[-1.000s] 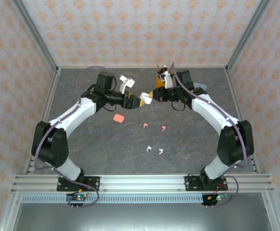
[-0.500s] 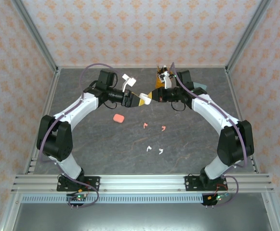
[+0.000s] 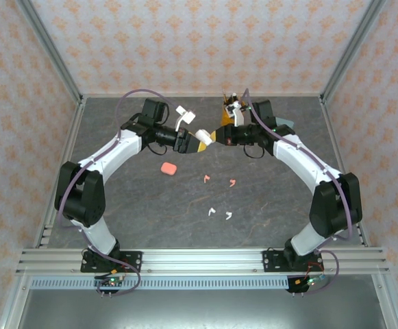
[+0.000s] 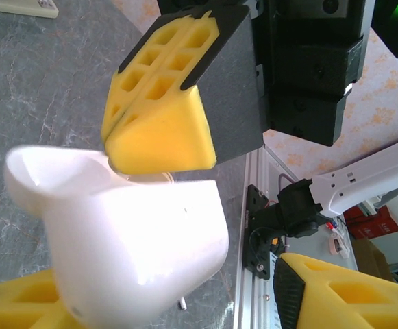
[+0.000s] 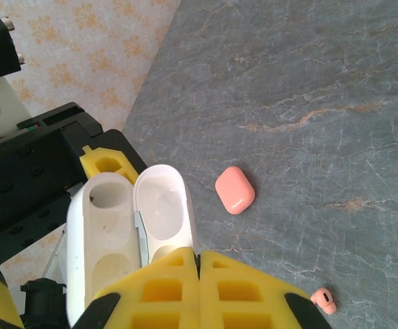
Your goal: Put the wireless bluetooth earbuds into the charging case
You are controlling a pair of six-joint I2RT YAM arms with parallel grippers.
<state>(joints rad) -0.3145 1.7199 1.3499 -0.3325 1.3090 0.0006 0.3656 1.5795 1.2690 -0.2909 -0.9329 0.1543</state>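
Access to the empty wells is the likely reason for the pose: the white charging case [image 5: 127, 226] is held up off the table [image 3: 274, 199] between the two arms, its lid [image 5: 164, 205] swung open beside the base half [image 5: 106, 233], so that the sockets face outward; the left gripper [image 3: 195, 140] has its jaws partway apart with the case between them, the shell lying against one yellow finger [image 4: 20, 305]; the other finger looks a shade off the shell in the left wrist view, so whether the case is clamped here is unclear, as is which hand carries it; the right gripper [image 5: 199, 257] has its fingers pressed fully together, tips at the lower edge of the lid, though whether they brace it open or hold it is unclear; the two salmon-pink earbuds [image 3: 206, 179] and the two white earbuds [image 3: 229, 215] lie loose on the table, well apart from the raised case and nearer the arm bases; a closed pink case [image 5: 235, 190] sits on the table below the left gripper, untouched; no earbud is yet in a well.
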